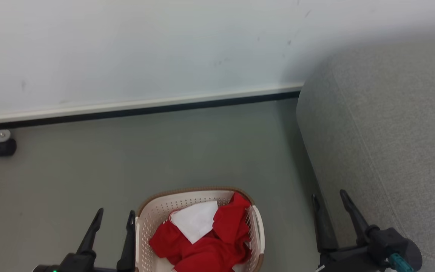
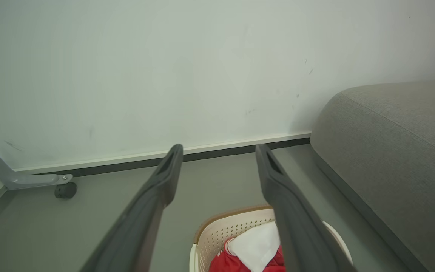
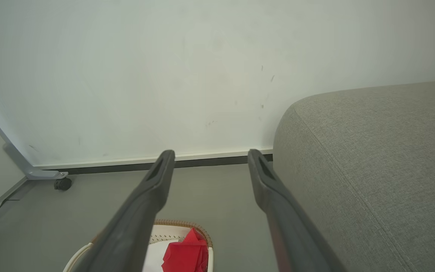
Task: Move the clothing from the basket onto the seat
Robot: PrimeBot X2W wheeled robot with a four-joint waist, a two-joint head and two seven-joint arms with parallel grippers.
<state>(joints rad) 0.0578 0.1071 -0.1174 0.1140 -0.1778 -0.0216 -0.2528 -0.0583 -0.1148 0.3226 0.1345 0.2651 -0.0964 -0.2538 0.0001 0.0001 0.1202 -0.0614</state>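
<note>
Red clothing [image 1: 217,241] with a white panel lies heaped in the cream basket [image 1: 153,211] with a brown rim, which stands on the floor at the bottom middle of the head view. The grey seat [image 1: 391,143] fills the right side. My left gripper [image 1: 114,215] is open just left of the basket, holding nothing. My right gripper [image 1: 329,197] is open at the left edge of the seat, also holding nothing. The left wrist view looks past open fingers [image 2: 164,177] down on the basket [image 2: 225,230] and the clothing [image 2: 225,262]. In the right wrist view the clothing [image 3: 185,253] pokes up behind the fingers [image 3: 157,181].
A white wall [image 1: 145,49] with a pale skirting board [image 1: 134,105] runs across the back. At the far left, a grey metal leg with a black castor [image 1: 5,147] stands by the wall. Grey-green floor [image 1: 164,151] lies open between wall and basket.
</note>
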